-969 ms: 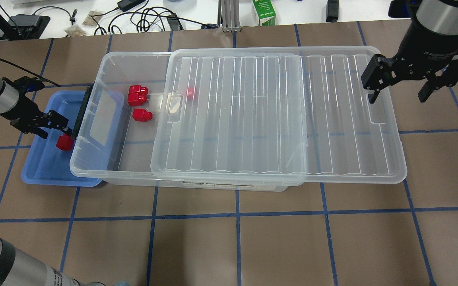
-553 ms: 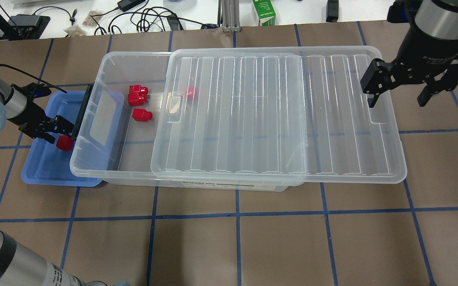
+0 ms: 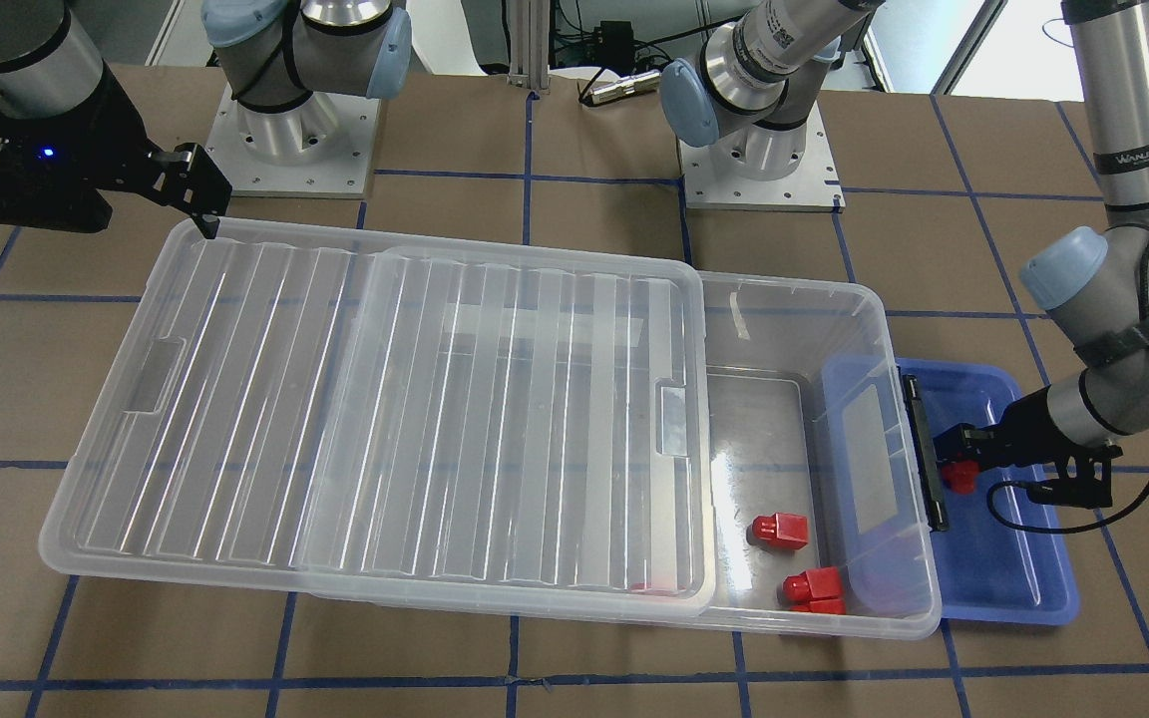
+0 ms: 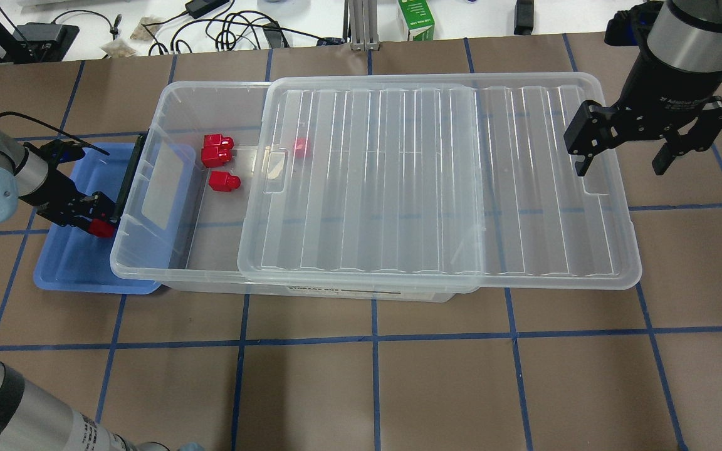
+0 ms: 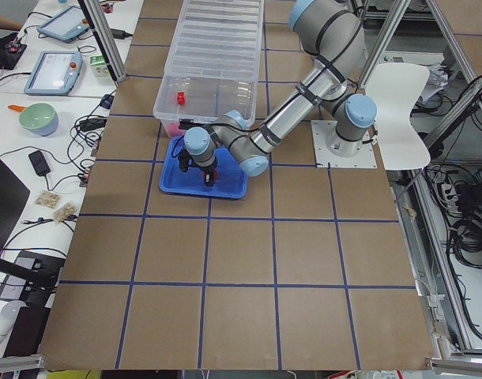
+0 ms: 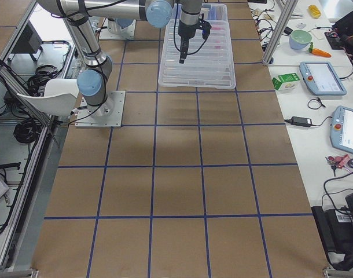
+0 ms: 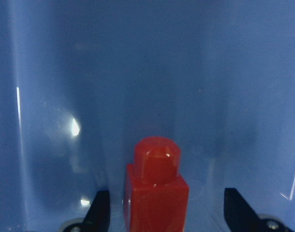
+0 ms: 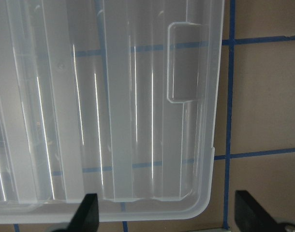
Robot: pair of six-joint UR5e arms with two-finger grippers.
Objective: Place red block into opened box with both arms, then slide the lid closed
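Logging the unclear items first. A fourth red block [image 4: 300,147] inside the box [image 4: 148,270] lies under the lid [image 4: 524,188] and reads only as a blurred red smear. From the front-facing camera the right gripper [image 4: 622,166] is in frame at the upper left. In the overhead view the left gripper [image 4: 94,216] has its fingertips partly lost against the box's left end wall and the black latch bar [image 4: 128,178].

The lid covers the right part of the box and overhangs its right end; the left part is open. Three loose red blocks [image 4: 217,156] lie there.

The red block [image 7: 156,193] is outside the box, in the blue tray [image 4: 73,266], just beside the latch bar. The left wrist camera shows it between the two black fingers [image 7: 100,210], stub pointing away, with a gap on each side: jaws closing and not touching it. Whether it rests on the tray floor cannot be told.

The right gripper hangs over the lid's right short end, fingers spread wide and holding nothing.
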